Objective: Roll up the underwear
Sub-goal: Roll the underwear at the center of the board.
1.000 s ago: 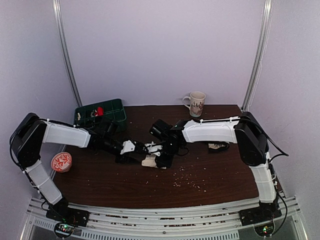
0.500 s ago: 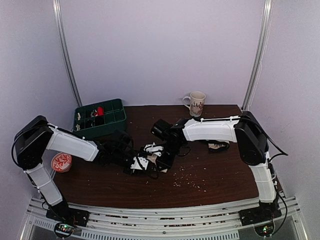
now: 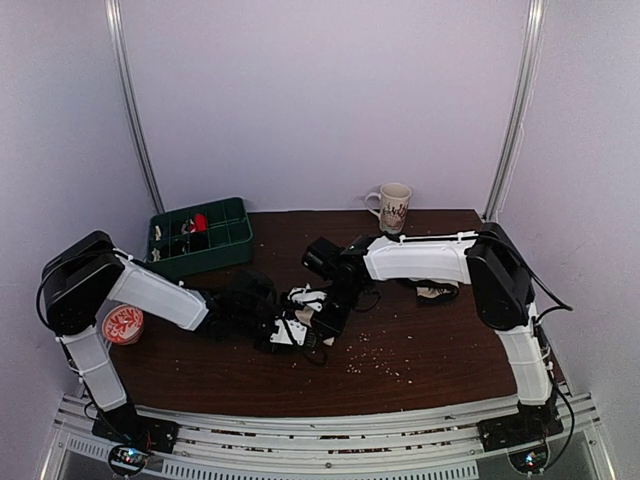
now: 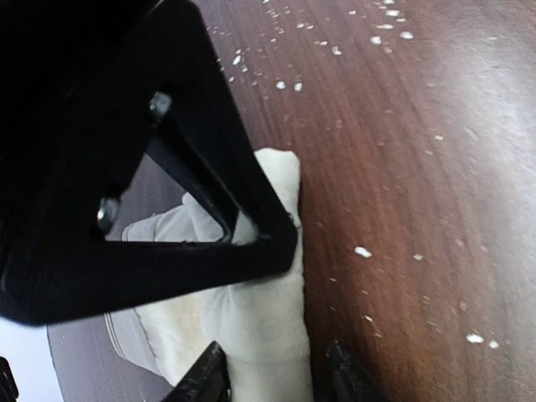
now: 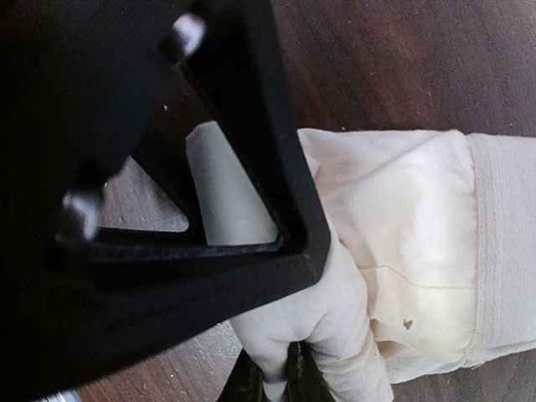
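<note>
The underwear (image 3: 301,320) is a cream-white cloth bunched mid-table between both arms. In the left wrist view it is a soft roll (image 4: 260,310) lying along the dark wood. My left gripper (image 4: 275,381) stands open astride that roll, one fingertip against the cloth, the other a sliver off it. The same gripper (image 3: 289,336) sits at the cloth's near side in the top view. My right gripper (image 5: 275,381) is shut on a fold of the underwear (image 5: 402,218), whose flat part with its waistband spreads to the right. From above, that gripper (image 3: 326,314) is at the cloth's right side.
A green compartment tray (image 3: 232,247) stands at the back left. A patterned mug (image 3: 392,207) is at the back centre. A red-and-white round tin (image 3: 122,323) lies by the left edge. A small dark object (image 3: 435,293) lies under the right arm. Crumbs (image 3: 375,355) dot the wood.
My left arm has swung forward and right, bringing its gripper from beside the cloth to astride it. The right gripper has stayed shut on the cloth, almost still.
</note>
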Robot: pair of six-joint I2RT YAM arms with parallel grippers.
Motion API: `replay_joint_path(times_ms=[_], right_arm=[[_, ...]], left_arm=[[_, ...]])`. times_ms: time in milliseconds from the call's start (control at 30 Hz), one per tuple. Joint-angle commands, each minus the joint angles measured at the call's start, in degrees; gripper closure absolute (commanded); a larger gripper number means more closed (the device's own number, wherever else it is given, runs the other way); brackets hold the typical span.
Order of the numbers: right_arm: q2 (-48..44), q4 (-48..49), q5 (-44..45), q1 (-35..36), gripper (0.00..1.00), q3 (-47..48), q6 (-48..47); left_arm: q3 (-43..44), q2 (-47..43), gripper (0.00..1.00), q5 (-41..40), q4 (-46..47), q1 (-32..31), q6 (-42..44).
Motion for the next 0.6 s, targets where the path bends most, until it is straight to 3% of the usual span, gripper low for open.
replay_joint_path(times_ms=[0, 67, 233, 300, 467, 567], right_arm=[[2.80, -3.31, -1.16, 0.19, 0.91, -0.09, -0.84], [2.65, -3.40, -1.02, 0.11, 0.91, -0.34, -0.98], [0.86, -2.79, -0.17, -0.48, 0.91, -1.96, -0.77], [-1.69, -1.06, 1.86, -0.56, 0.85, -4.32, -0.14], [-14.14, 10.61, 8.12, -0.77, 0.62, -16.55, 4.13], [-22.25, 18.07, 11.83, -0.76, 0.56, -25.68, 7.33]], left_arm=[[3.73, 4.13, 0.62, -5.30, -0.48, -0.77, -1.57], [4.89, 5.18, 0.67, -5.72, -1.59, -0.81, -2.41], [7.17, 6.18, 0.93, -4.45, -5.96, -0.82, -3.16], [8.74, 6.56, 1.00, -1.86, -9.70, -0.81, -3.42], [14.51, 9.49, 1.00, 5.68, -19.99, -0.69, -4.93], [20.01, 13.13, 1.00, 10.36, -27.20, 0.24, -6.04]])
